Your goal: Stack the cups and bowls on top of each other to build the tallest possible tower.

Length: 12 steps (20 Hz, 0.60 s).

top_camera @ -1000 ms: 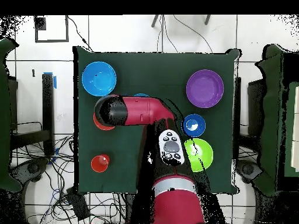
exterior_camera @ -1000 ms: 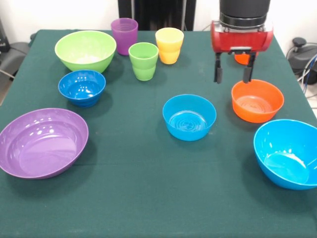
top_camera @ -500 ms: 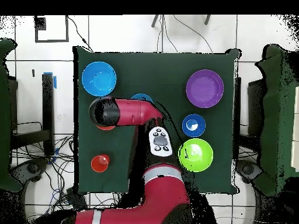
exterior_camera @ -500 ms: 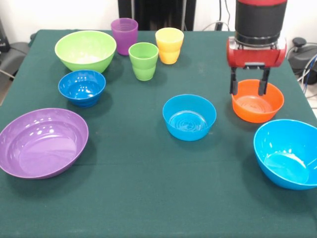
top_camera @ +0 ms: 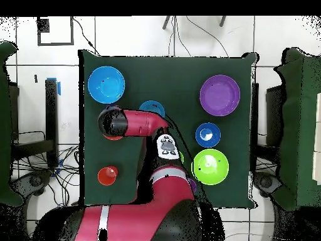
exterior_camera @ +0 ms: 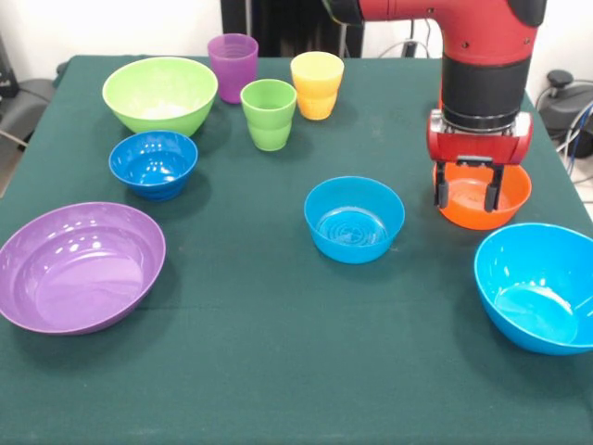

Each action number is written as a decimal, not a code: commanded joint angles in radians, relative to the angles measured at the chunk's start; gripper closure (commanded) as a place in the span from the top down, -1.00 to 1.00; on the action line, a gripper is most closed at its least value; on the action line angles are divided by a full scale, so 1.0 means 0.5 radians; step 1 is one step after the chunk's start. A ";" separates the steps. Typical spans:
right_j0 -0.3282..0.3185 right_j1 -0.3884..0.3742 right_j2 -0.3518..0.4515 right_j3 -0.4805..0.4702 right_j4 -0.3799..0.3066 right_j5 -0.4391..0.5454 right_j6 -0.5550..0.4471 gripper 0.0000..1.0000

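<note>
My gripper (exterior_camera: 467, 196) is open, its fingertips (exterior_camera: 442, 194) lowered to the front left rim of the small orange bowl (exterior_camera: 514, 190). I cannot tell if they touch it. The small light blue bowl (exterior_camera: 354, 220) sits to its left and the large light blue bowl (exterior_camera: 537, 287) in front. The large purple bowl (exterior_camera: 79, 266), dark blue bowl (exterior_camera: 153, 163) and lime green bowl (exterior_camera: 159, 93) are on the left. The purple cup (exterior_camera: 233, 67), green cup (exterior_camera: 269, 113) and yellow cup (exterior_camera: 317, 84) stand at the back. The orange cup (top_camera: 107, 176) shows only overhead. Nothing is stacked.
The green table (exterior_camera: 278, 371) holds all the pieces, each standing apart. My arm (top_camera: 141, 122) covers the orange bowl and part of the small light blue bowl (top_camera: 152, 107) in the overhead view. Cables lie on the floor (top_camera: 56, 169) beside the table.
My gripper has moved right and towards the table's front, and has come down from above the cloth behind the orange bowl to that bowl's front left rim. It stayed open. No bowl or cup moved.
</note>
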 commanded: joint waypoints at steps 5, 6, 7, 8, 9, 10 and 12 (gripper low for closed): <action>0.049 0.023 0.024 0.002 0.118 -0.093 0.411 1.00; 0.048 0.013 0.033 0.012 0.126 -0.099 0.421 1.00; 0.053 -0.001 0.039 0.030 0.139 -0.105 0.441 1.00; 0.054 -0.014 0.050 0.044 0.151 -0.103 0.451 1.00; 0.064 -0.027 0.043 0.046 0.163 -0.088 0.464 1.00; 0.070 -0.036 0.043 0.057 0.170 -0.088 0.471 1.00; 0.082 -0.039 0.022 0.073 0.168 -0.102 0.473 1.00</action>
